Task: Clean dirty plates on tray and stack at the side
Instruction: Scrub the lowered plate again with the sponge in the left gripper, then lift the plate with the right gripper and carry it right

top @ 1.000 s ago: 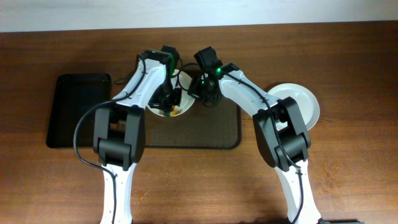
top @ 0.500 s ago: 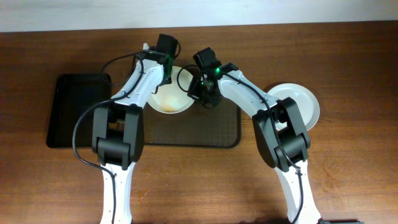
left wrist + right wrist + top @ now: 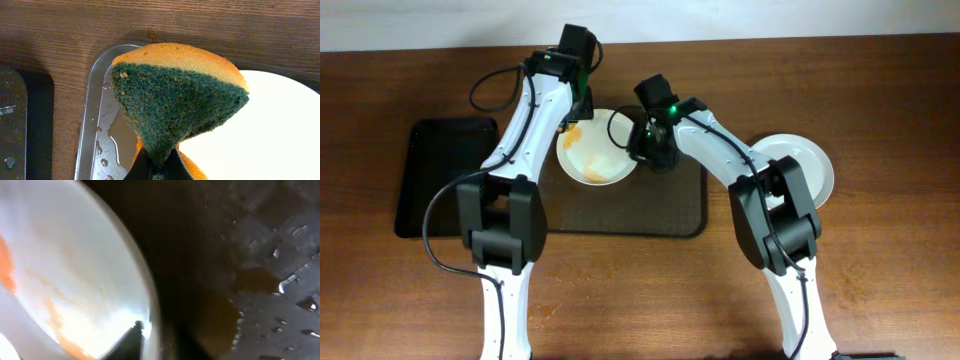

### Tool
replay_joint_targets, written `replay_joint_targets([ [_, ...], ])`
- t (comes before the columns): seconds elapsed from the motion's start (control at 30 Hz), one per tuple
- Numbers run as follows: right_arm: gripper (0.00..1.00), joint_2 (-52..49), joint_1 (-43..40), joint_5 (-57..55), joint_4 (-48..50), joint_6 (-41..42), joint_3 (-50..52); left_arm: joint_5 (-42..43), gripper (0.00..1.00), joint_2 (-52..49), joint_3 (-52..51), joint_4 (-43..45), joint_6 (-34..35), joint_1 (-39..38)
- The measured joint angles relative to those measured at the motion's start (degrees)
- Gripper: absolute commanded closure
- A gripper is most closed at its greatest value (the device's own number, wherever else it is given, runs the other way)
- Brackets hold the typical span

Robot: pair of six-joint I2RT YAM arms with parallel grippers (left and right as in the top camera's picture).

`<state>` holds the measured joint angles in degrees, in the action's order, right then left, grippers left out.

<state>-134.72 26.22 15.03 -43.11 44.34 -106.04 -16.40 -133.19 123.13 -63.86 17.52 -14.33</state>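
Numbering two: stained plate [image 3: 592, 160] on tray [image 3: 670, 205], plate [image 3: 810, 165] aside; one sponge [image 3: 175, 95]

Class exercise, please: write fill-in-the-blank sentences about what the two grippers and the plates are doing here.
1. The left gripper holds a ___.
2. The plate on the tray bears ___ streaks.
3. The right gripper holds that plate by its ___.
4. Another plate lies on the tray's ___ side.
Missing words: sponge, orange, rim, right.

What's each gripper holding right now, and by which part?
Left gripper pinches the sponge by its narrowed lower end. Right gripper grips the sauce-streaked white plate by its rim.
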Motion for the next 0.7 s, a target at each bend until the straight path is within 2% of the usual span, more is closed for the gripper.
replay_joint_targets([
  [0.1,0.96,-0.02,-0.2,1.05,-0.42,-1.4,0.09,0.44,0.99,0.0,0.0,-0.02,0.02,0.11],
  [0.23,0.96,0.35,-1.7,2.99,-5.51,-8.68,-0.04,0.87,0.99,0.0,0.0,-1.49,0.0,0.11],
  [0.33,0.95,3.19,-2.34,-4.13,-11.93,-13.35,0.0,2.25,0.99,0.0,0.0,-1.9,0.0,0.26],
  [0.47,0.96,14.05,-0.55,-24.63,-18.51,-16.41,0.04,4.22,0.99,0.0,0.0,-0.9,0.0,0.68],
  [0.57,0.96,21.14,5.7,-44.24,-21.7,-17.2,0.02,4.63,0.99,0.0,0.0,-0.22,0.0,1.07],
  [0.7,0.96,22.36,13.35,-64.04,-25.9,-16.2,0.02,4.68,0.99,0.0,0.0,-0.2,0.0,1.36],
])
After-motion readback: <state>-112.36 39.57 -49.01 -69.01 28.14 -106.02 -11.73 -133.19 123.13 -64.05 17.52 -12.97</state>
